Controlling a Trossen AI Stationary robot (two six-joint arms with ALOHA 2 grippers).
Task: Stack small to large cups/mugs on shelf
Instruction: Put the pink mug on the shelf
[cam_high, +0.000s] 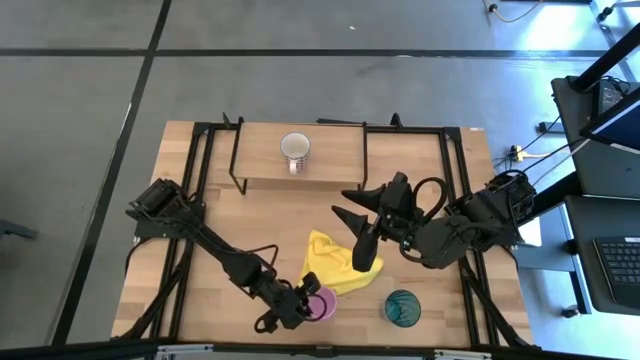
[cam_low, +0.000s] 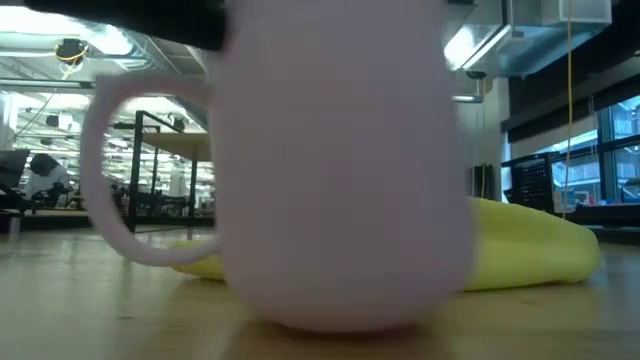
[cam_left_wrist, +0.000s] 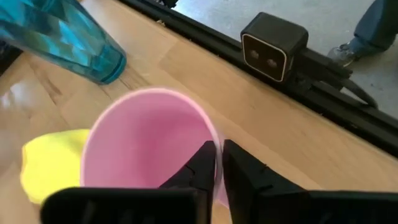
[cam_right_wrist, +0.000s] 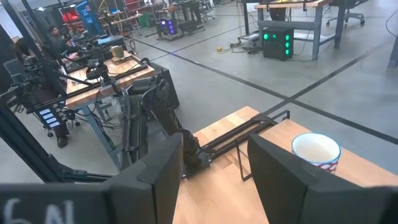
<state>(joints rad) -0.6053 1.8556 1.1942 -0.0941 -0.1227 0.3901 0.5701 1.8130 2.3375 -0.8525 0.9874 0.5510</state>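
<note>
Pinching the pink mug's (cam_left_wrist: 146, 146) rim, the left gripper (cam_left_wrist: 217, 163) looks ready to lift it toward the shelf (cam_high: 262, 152). Right gripper (cam_right_wrist: 214, 165) hangs open over the table, holding nothing.

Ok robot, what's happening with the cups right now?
Left end effector pinching pink mug rim. Right end effector open, raised mid-table. White mug on shelf; teal tumbler waiting. Yellow cloth beside pink mug.

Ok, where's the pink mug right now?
In the high view the pink mug sits at the table's near edge, beside the yellow cloth, left of the teal tumbler, with the left gripper pinching its rim.
</note>
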